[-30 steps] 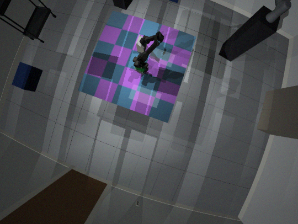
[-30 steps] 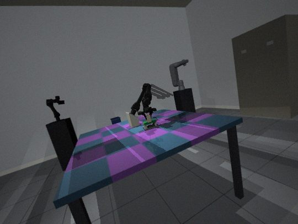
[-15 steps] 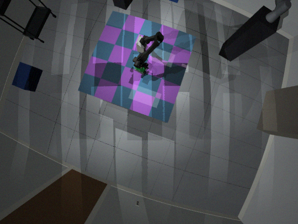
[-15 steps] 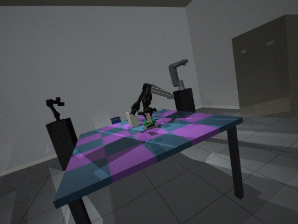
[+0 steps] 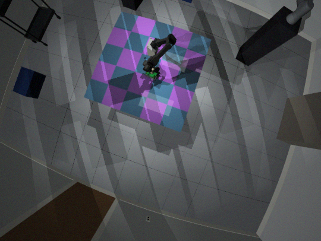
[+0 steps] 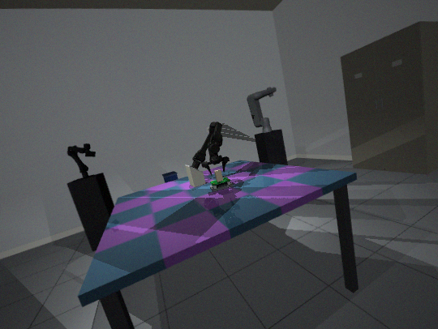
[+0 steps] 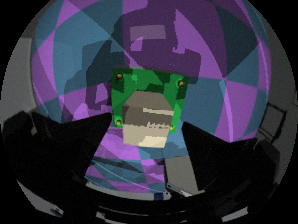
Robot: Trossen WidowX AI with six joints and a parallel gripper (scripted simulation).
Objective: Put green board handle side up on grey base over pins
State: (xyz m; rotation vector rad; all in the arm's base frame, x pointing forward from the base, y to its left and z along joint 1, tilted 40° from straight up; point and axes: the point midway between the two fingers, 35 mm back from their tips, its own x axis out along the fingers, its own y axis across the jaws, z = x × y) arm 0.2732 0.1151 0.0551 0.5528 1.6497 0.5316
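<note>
Item 1: my end effector [image 5: 152, 71] [image 6: 217, 172] [image 7: 147, 121], fingers wide apart, pointing down, nothing clamped between them.
Item 2: square handle [image 6: 218, 175] [image 7: 145, 135], pale, one, upright; it stands between and below the parted fingertips, with a gap on either side in my wrist view.
Item 3: board [image 5: 152, 75] [image 6: 220, 182] [image 7: 150, 76], green, handle side up, directly under the end effector. A gold pin shows at each of its four corners, two beyond the handle and two nearer the fingers; the board looks level. Whether it touches all four posts I cannot tell at this size.
Item 4: base [image 6: 213, 187], grey, small, beneath the board and mostly hidden by it.
Item 5: arm [image 5: 161, 53] [image 6: 215, 139], black, bent, reaching up and back from the end effector.
Item 6: slab [image 5: 150, 51] [image 6: 195, 176] [image 7: 180, 172], pale, near the end effector, beside the lower part of the arm.
Item 7: table [image 5: 128, 92] [image 6: 195, 243] [image 7: 67, 65], checked in blue and violet, below the end effector and spreading out all round it, crossed by shadows.
Item 8: blue box [image 5: 27, 83] [image 6: 169, 177], well apart from the end effector, beyond the table edge.
</note>
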